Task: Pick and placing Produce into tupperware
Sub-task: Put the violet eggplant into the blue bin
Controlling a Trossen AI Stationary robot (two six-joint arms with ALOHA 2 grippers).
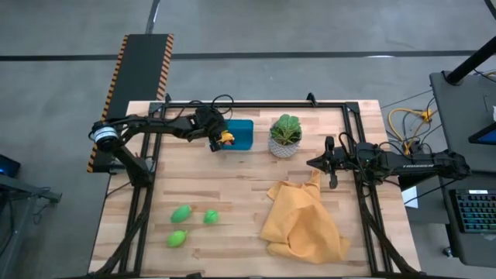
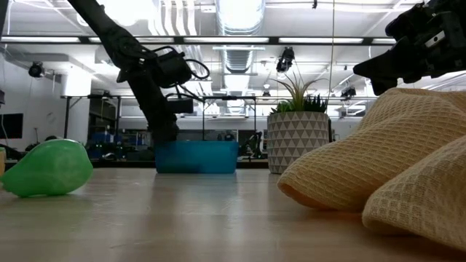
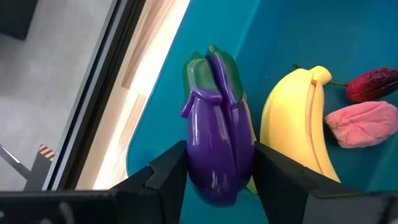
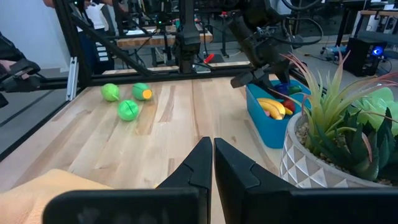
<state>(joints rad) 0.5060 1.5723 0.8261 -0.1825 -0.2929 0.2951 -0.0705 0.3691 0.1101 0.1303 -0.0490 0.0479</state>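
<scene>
L gripper [image 3: 217, 180]: over the near-left end of the tupperware, at the table's back edge; fingers [image 3: 166, 177] on both flanks of a purple eggplant, touching it on each side, so gripping it.
Eggplant [image 3: 214, 143]: long axis runs straight away from the L wrist cam, in line w/ the fingers; green cap end points away from the gripper, fat round end sits between the fingers. Hangs above the container's inside, by its wall. Whether it touches the floor: can't tell.
Tupperware [image 1: 242, 125]: teal-blue, low walls, back-centre of table, just left of the plant pot, not touching it.
Banana [image 3: 298, 127]: yellow, inside the tupperware, just beside the eggplant; long axis roughly parallel to eggplant's, stem tip at the far end.
Other pcs in tub: dark red one [image 3: 373, 84] and pink one [image 3: 360, 124], both past the banana, close together.
Green pcs [image 1: 181, 213]: three, on bare wood at front-left, well apart from the tub; two near each other, third [image 1: 177, 238] nearer the front edge. One [image 4: 142, 92] shows an orange end in the R wrist view.
R gripper [image 4: 213, 163]: fingers pressed shut, nothing in them; parked at the right side of the table, near the cloth's upper corner, pointing toward table centre.
Plant pot [image 1: 284, 147]: white patterned, leafy plant, betw. tub and R arm.
Cloth [image 1: 302, 221]: yellow-orange, crumpled, front-right of table.
</scene>
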